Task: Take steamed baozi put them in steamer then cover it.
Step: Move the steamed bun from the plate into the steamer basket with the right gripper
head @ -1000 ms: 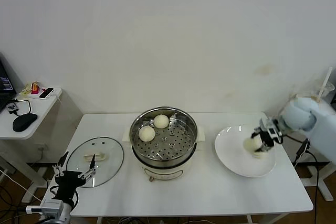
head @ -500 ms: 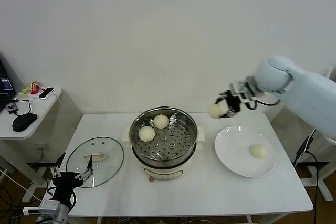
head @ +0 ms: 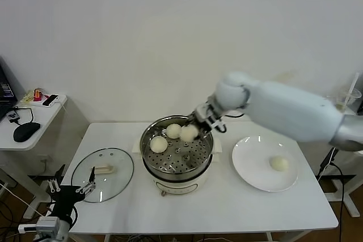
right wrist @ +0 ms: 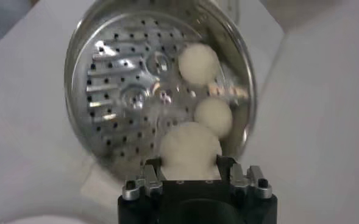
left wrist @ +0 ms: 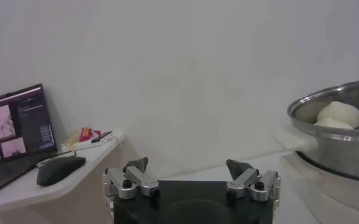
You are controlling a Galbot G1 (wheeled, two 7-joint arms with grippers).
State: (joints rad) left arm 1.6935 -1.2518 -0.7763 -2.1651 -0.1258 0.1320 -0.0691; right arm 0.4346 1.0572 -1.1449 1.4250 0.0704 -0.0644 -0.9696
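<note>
Baozi [head: 189, 132] pinched in right tool [head: 195, 127] above steamer [head: 177, 150] tray, two more buns below it, left tool [head: 71, 186] spread beside cover [head: 103, 174] on worktop [head: 227, 208].

baozi: 4 — two on steamer tray [head: 158, 144] [head: 173, 131], one over the steamer's far right side [head: 189, 133], one on plate [head: 278, 164] | steamer [head: 177, 165]: 1 | cover [head: 103, 174]: 1, left | plate [head: 255, 168]: 1, right | counter [head: 227, 208]: 1
</note>
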